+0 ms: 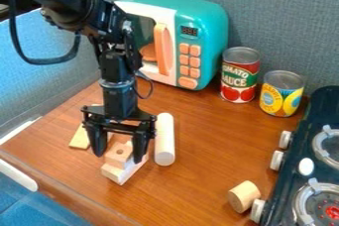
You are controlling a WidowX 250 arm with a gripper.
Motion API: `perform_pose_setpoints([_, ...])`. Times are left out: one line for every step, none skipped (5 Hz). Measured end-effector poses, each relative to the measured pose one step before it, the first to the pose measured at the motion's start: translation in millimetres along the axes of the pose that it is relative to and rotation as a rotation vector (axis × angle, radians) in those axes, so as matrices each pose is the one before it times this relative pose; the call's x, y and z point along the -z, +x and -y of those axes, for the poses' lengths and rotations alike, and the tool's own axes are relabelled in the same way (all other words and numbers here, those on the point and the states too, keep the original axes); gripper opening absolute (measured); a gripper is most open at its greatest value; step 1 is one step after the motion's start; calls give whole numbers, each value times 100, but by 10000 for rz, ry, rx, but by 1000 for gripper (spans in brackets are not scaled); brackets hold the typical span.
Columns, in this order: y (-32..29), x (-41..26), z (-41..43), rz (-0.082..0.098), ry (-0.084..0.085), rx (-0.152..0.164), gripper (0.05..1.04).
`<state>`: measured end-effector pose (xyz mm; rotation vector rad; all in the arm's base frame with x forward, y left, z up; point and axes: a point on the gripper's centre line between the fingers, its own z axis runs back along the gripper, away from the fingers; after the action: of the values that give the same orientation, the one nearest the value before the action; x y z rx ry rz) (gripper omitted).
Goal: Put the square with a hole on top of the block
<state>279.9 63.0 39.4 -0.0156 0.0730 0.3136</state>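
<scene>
Square with a hole (118, 156) – small, chunky, pale tan wood, round dark hole in upper face – sits on the paler, longer block (120, 174). Gripper (120, 158) over it, fingers spread wide, one either side.

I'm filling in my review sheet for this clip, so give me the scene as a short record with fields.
Gripper: open, low over the work, its fingers either side of the square
Square with a hole: on top of the block, hole facing up
Block: on the table
Near it: long cylinder, flat piece
Near stove: short cylinder
Back: toy microwave, two cans
Task state: looks placed
</scene>
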Motion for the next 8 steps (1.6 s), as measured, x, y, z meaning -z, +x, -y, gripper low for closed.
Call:
perform_pose_setpoints([-8,131,-143,-51,-81,27,669])
perform_pose_setpoints([-109,-2,200,-68,-126,87,572])
perform_pose_setpoints([-312,-8,23,-201,-103,182,572])
perform_pose_setpoints([-64,-2060,5,375,-218,270,572])
perform_pose_setpoints([671,-3281,-502,753,-319,79,572])
perform_pose_setpoints([1559,-881,-757,29,-46,67,572])
perform_pose_setpoints([901,1402,-1017,-522,222,-206,572])
perform_pose_setpoints([915,1219,-1002,-282,153,-34,572])
